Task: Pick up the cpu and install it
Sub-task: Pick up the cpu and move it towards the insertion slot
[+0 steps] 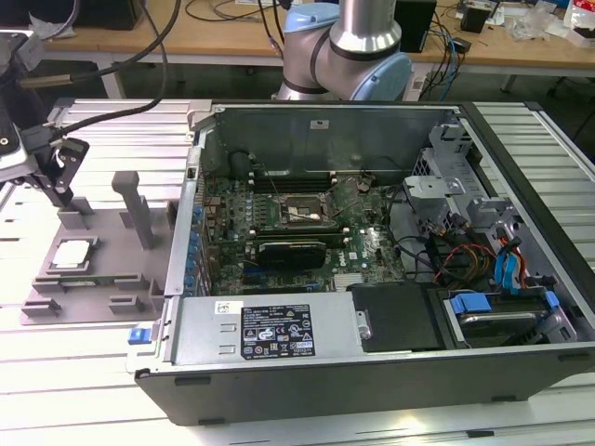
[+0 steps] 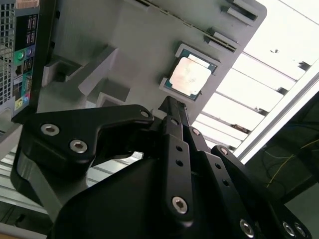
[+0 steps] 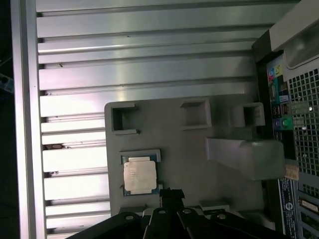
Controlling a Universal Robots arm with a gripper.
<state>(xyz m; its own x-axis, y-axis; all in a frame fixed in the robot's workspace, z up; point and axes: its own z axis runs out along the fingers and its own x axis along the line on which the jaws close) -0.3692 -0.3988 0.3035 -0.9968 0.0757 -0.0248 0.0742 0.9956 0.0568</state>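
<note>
The cpu [image 1: 72, 253] is a small square chip with a pale silvery top. It lies flat in a square recess of the grey plastic tray [image 1: 104, 243] at the exterior view's left, outside the computer case. Both wrist views show the cpu [image 2: 189, 75] [image 3: 139, 175] seated in the tray [image 2: 134, 45] [image 3: 179, 144]. My gripper [image 1: 63, 198] hangs above the tray's far side, a little off the cpu and not touching it. Its black fingers [image 2: 170, 130] come together at the tip [image 3: 172, 191] with nothing between them. The dark metal-framed socket [image 1: 296, 212] sits on the motherboard inside the case.
The open computer case [image 1: 372, 372] lies on its side on the ribbed aluminium table [image 1: 84, 372], right of the tray. Upright grey posts [image 1: 135, 206] rise from the tray near the gripper. The arm's base [image 1: 349, 46] stands behind the case, and cables run over the far bench.
</note>
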